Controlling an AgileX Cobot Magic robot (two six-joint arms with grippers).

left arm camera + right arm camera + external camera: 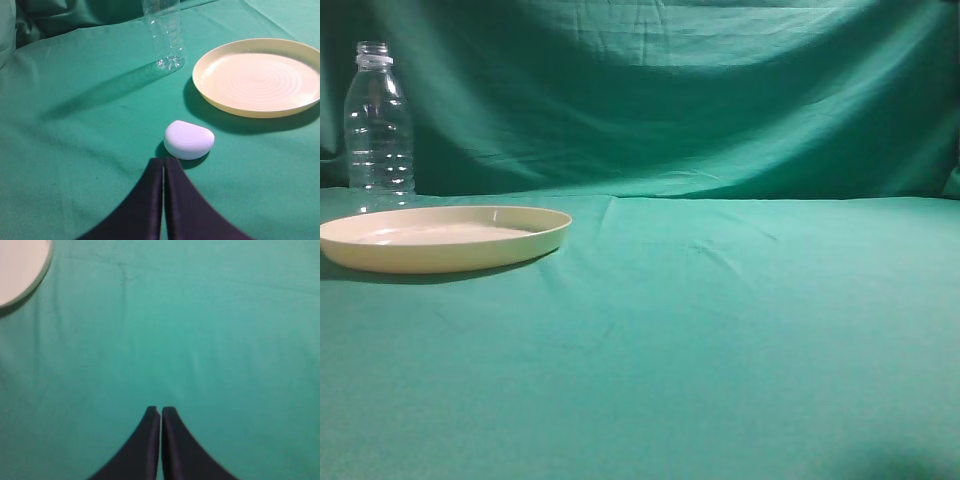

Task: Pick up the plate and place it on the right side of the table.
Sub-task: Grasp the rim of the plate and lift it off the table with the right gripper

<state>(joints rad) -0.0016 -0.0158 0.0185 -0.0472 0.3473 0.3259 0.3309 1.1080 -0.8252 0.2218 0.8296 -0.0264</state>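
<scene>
The plate [445,238] lies flat near the left edge of the table [740,330], empty and untouched, so the whole carry to the right edge is judged undone. A clear bottle [378,120] stands upright just behind it, apart. The left gripper [163,165] hangs with its 2 fingers pressed together, a small white rounded object [188,139] just ahead of it. The right gripper [160,412], likewise closed on nothing, hovers over bare cloth, the plate's rim at its view's upper left corner.
</scene>
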